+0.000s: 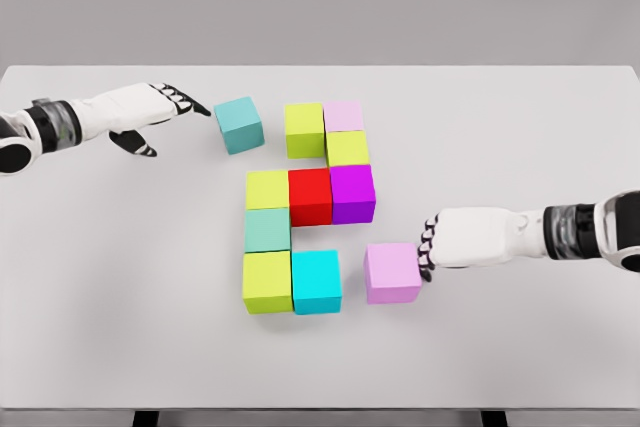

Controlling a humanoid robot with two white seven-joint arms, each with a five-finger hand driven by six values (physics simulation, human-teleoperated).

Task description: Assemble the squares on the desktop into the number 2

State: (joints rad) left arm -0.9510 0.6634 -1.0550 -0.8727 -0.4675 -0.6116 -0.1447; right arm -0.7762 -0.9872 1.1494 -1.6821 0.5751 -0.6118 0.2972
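Setting: a white bench (120,277) seen from the robot's head camera, with ten coloured cubes on it.
Top row: a lime cube (304,129) touches a pale pink cube (344,116); a teal cube (238,124) sits apart to their left, turned slightly.
Right column: a second lime cube (348,149) above a purple cube (352,193).
Middle row: yellow-green cube (267,189), red cube (310,196) and the purple one, side by side.
Lower left: a mint cube (267,230) above a lime cube (267,282), with a cyan cube (316,281) touching its right.
Stray piece: a lilac cube (392,272) just right of the cyan cube, a gap between them.
Left robot hand (165,112): released, fingers extended, tips just beside the teal cube.
Right robot hand (455,239): fingers curled, knuckles against the lilac cube's right side, grasping nothing.
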